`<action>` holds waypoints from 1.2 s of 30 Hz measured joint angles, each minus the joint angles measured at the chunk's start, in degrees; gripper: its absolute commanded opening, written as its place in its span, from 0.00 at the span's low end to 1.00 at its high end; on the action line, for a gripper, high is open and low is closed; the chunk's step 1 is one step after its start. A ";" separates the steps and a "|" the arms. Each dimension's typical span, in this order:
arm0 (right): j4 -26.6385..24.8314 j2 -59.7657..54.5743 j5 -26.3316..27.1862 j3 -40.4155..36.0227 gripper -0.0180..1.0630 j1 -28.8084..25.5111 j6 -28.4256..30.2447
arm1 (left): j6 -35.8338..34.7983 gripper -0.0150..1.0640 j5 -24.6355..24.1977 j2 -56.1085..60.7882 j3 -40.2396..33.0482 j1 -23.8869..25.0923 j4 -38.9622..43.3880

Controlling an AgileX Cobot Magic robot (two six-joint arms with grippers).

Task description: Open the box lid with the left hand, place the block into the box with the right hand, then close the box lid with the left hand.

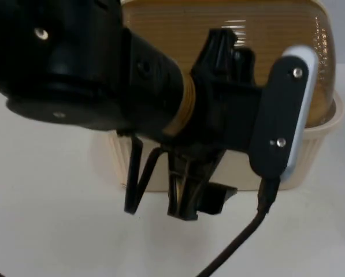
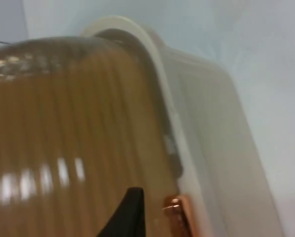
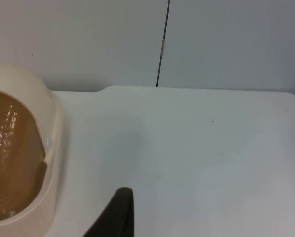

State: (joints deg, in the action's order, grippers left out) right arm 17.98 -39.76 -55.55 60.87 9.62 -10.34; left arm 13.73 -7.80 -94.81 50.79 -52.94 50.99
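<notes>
Left arm's black housing dominates the top view, nearest the camera; its left pincer (image 1: 178, 199) hangs in front of the box's near wall, fingers pointing down toward the white bench (image 1: 51, 231). Several dark prongs can be made out there, but overlap hides the gap: cannot tell whether the fingers are apart or together.

Just behind the left pincer: cream plastic rectangular box (image 1: 319, 135) with ribbed side walls, standing on the bench. Its amber translucent ribbed dome lid (image 1: 218, 23) sits down on the box rim, so lid is closed.

Left wrist view: one black fingertip (image 2: 130, 212) close over the lid (image 2: 63, 148), with the cream rim of the box (image 2: 206, 123) curving alongside. A small copper-coloured shiny piece (image 2: 176, 215) sits at the lid edge next to the fingertip; what it is cannot be made out.

Right wrist view: one black fingertip (image 3: 118, 212) of the right pincer above bare bench (image 3: 196, 158), apart from the box (image 3: 51, 148), whose rounded corner and lid (image 3: 11, 153) lie to one side. Spread of this pincer: cannot tell. Beyond the bench edge, grey partition wall (image 3: 88, 39) with a vertical seam.
</notes>
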 measured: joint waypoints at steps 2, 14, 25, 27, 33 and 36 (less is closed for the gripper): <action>0.00 0.00 0.00 0.00 0.98 0.00 -0.12 | 0.11 0.85 0.11 -0.81 0.00 0.00 0.00; 0.12 0.00 0.00 0.00 0.98 0.00 -0.23 | -0.10 0.13 5.04 -1.17 0.00 3.76 0.01; 0.12 0.00 0.00 0.00 0.98 0.00 -0.23 | -0.21 0.01 12.67 -1.51 0.00 6.22 -1.63; 0.12 0.00 0.00 0.00 0.98 0.00 -0.23 | -0.21 0.01 12.90 -1.92 0.00 6.22 -1.73; 0.12 0.00 0.00 0.00 0.98 0.00 -0.23 | -0.21 0.01 12.90 -5.32 0.00 6.22 -1.73; 0.12 0.00 0.00 0.00 0.98 0.00 -0.23 | 0.14 0.01 12.90 -5.84 0.00 6.22 -1.73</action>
State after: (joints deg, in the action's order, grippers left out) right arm 18.11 -39.76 -55.55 60.87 9.62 -10.56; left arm 13.86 5.10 -100.64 50.79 -46.72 49.26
